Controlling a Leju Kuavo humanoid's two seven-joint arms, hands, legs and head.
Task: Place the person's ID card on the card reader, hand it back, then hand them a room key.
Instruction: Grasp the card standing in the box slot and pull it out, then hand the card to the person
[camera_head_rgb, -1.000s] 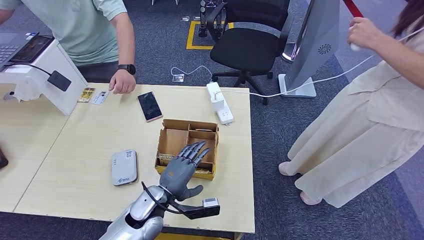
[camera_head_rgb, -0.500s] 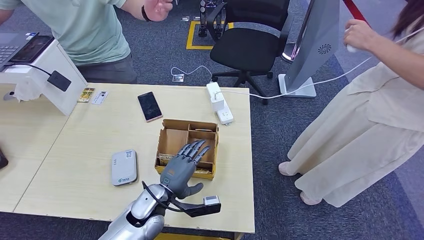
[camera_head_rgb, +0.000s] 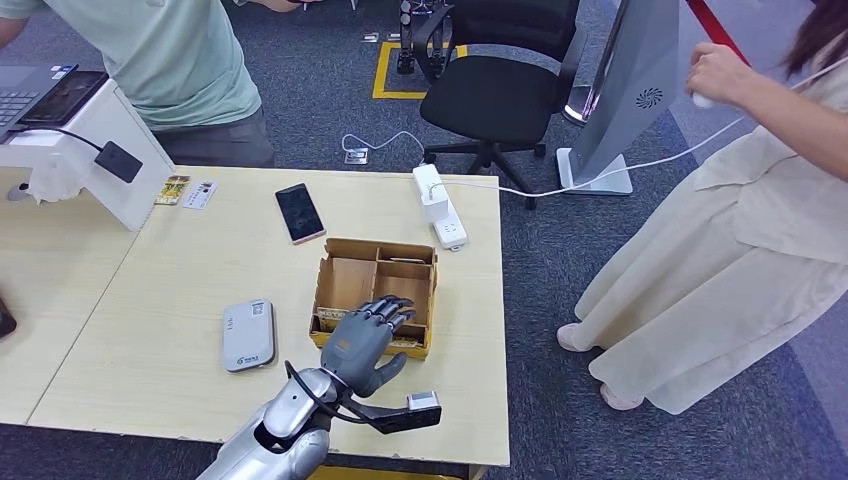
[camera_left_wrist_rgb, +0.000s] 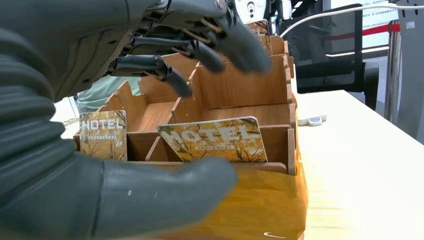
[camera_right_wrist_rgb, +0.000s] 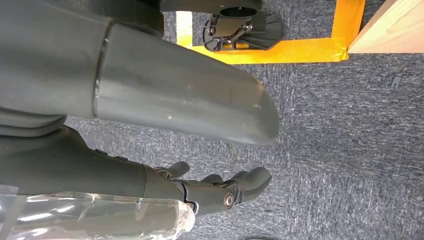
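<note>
Brown wooden dividers split the open card box (camera_head_rgb: 376, 270) on the pale table (camera_head_rgb: 150, 350) into compartments. In the left wrist view, two room key cards stand upright in its near slots, each printed with the word "HOTEL" over a pattern of yellow leaves: one key card (camera_left_wrist_rgb: 103, 135) in the left slot and a second key card (camera_left_wrist_rgb: 215, 140) leaning in the slot to its right. A further card stands in the far right compartment.

Over the near edge of the box hangs the left hand (camera_head_rgb: 365, 338), its fingers (camera_left_wrist_rgb: 150, 65) curled down above the dividers and its thumb lying along the box's front wall; nothing is gripped between them. The right hand (camera_right_wrist_rgb: 210, 192) hangs beside the robot over grey carpet, fingers loosely bent and holding nothing.

Left of the box lies a grey card reader (camera_head_rgb: 249, 334) with small marks that are too fine to read. At the far left edge of the table rest the ID card (camera_head_rgb: 201, 194) and a yellowish card (camera_head_rgb: 173, 189) just beside it. A dark phone (camera_head_rgb: 300, 212) lies face up between them and the box, and a white power strip (camera_head_rgb: 438, 206) sits at the far right.
</note>
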